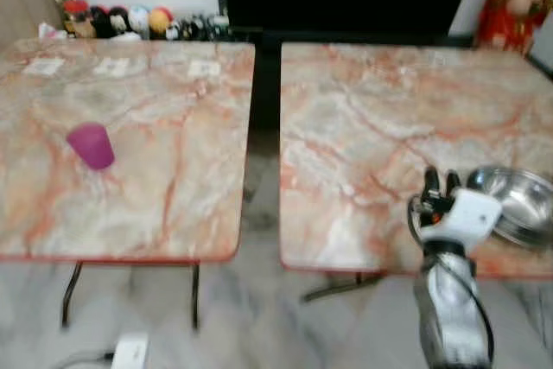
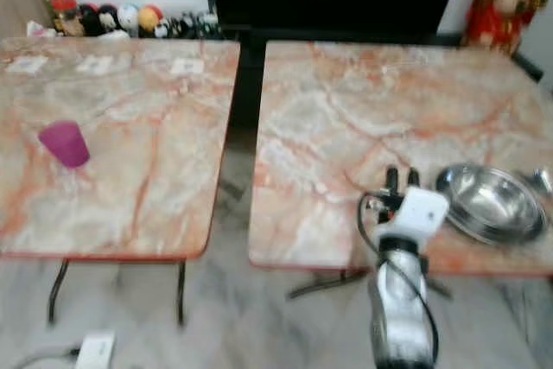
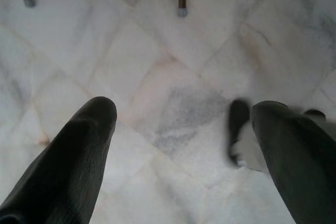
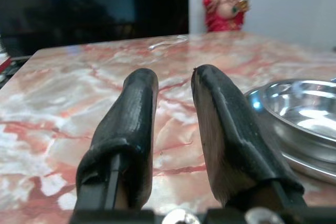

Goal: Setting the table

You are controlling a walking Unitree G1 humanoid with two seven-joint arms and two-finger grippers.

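We have two marble desks side by side with a gap between them. On the right desk [image 1: 389, 118] a steel bowl [image 1: 516, 203] sits close to the front right corner. On the left desk [image 1: 155, 144] a purple cup [image 1: 91, 145] stands near the middle, well apart from the bowl.

Our right tool [image 1: 440, 186] hovers over the front edge of the right desk, just beside the bowl's left rim, its fingers [image 4: 131, 129] parted by a narrow gap with nothing between them. Our left tool [image 3: 178, 129] hangs over the floor, spread wide and empty.

We judge the step in hand is taking the bowl. To do it well, we should widen the fingers, swing toward the near rim, straddle that rim with one finger inside and one outside, then pinch firmly, since thin polished steel may slip or tip.
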